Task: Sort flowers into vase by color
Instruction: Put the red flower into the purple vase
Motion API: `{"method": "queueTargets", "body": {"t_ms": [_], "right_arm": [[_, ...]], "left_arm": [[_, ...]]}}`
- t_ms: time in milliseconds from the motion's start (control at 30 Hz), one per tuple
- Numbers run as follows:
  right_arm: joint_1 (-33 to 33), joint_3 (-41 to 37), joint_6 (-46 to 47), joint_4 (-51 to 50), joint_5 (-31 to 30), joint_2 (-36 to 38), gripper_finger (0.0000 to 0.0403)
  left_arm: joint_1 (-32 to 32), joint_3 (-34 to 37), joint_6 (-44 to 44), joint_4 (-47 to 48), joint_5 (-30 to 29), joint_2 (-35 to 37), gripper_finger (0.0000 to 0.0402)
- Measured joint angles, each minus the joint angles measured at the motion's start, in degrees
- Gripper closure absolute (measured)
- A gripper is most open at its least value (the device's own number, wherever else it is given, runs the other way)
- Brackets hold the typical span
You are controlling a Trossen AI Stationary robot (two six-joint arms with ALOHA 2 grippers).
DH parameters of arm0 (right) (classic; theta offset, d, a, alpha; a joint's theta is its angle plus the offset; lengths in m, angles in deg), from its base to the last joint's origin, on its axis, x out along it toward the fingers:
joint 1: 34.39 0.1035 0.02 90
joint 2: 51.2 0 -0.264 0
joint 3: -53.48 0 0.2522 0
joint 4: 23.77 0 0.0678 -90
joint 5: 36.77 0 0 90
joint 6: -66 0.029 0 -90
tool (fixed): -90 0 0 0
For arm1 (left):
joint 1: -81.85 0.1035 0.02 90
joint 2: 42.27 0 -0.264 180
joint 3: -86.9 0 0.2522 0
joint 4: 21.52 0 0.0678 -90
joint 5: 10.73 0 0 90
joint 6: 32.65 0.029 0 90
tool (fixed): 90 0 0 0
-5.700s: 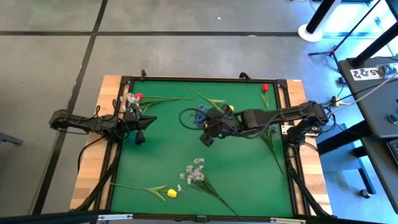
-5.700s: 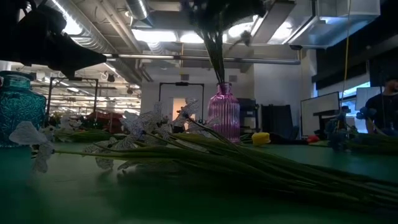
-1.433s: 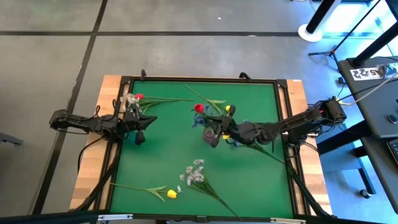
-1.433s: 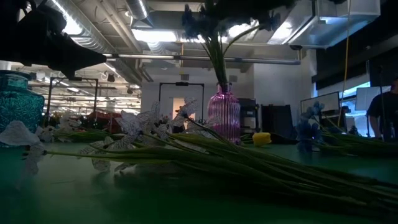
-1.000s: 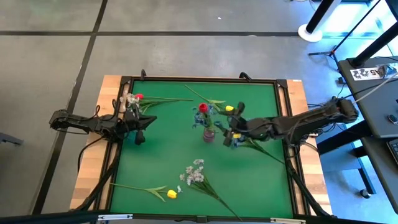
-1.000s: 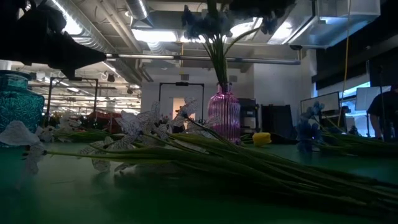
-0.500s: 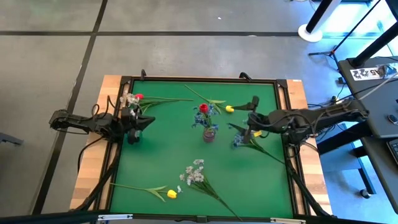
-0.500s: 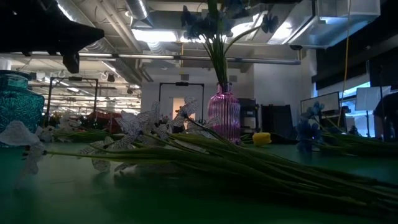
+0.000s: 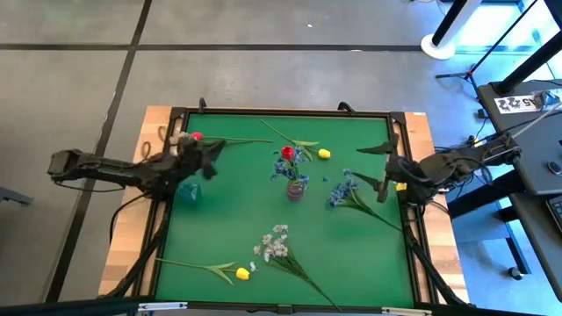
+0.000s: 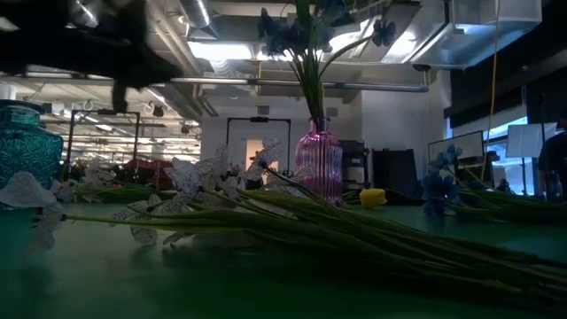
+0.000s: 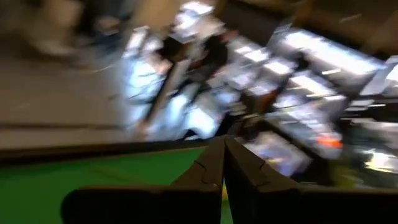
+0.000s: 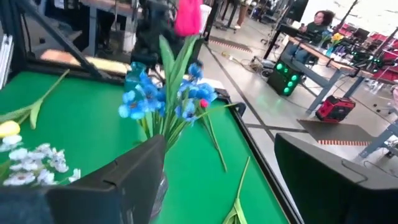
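Note:
A pink ribbed vase stands mid-table and holds a red tulip and blue blossoms. A blue spray lies on the green mat between the vase and my right gripper, which hovers open near the table's right edge and holds nothing. My left gripper is shut and empty, raised near the far left. Beside it stands a teal vase. A white spray, two yellow tulips and a red tulip lie flat on the mat.
Loose green stems lie near the far edge. A raised black frame borders the mat. There is open mat between the two vases and at the near right. In the low view the white spray's stems fill the foreground.
My right gripper has drawn back from the pink vase toward the table's right edge and risen a little; the flowers stay standing in the vase. My left gripper has lifted, rolled and gone toward the far edge, which uncovers the teal vase.

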Motion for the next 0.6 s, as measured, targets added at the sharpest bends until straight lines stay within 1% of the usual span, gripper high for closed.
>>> {"method": "queueTargets", "body": {"t_ms": [67,133,233,300,367,433,533,600], "right_arm": [[-0.1,0.0,0.0,-0.9,0.0,0.7,0.0100],[-0.1,0.0,0.6,-2.3,0.0,1.0,0.0100],[-0.1,0.0,3.3,-5.7,0.1,1.0,0.0100],[-0.1,0.0,6.0,-8.6,0.2,1.0,0.0100],[-0.1,0.0,8.9,-11.6,0.4,1.0,0.0100],[-0.1,0.0,11.0,-14.0,0.4,1.0,0.0100],[-0.1,0.0,13.6,-16.1,0.4,0.8,0.0100],[-0.1,0.0,14.7,-17.4,0.5,0.8,0.0100]], "left_arm": [[2.8,-4.5,-1.5,3.9,-1.5,-8.5,0.0398],[5.7,-9.2,-4.3,9.2,-1.5,-15.7,0.0398],[9.5,-16.1,-14.6,18.4,-1.7,-24.3,0.0397],[11.4,-19.6,-18.6,25.2,-1.7,-28.4,0.0389],[13.2,-22.0,-21.5,29.5,-1.6,-31.1,0.0375],[15.0,-22.9,-24.7,32.3,-1.5,-32.4,0.0353],[17.9,-22.9,-31.1,37.4,-1.4,-32.7,0.0312],[20.1,-22.9,-35.6,42.5,-1.4,-32.7,0.0284]]}}
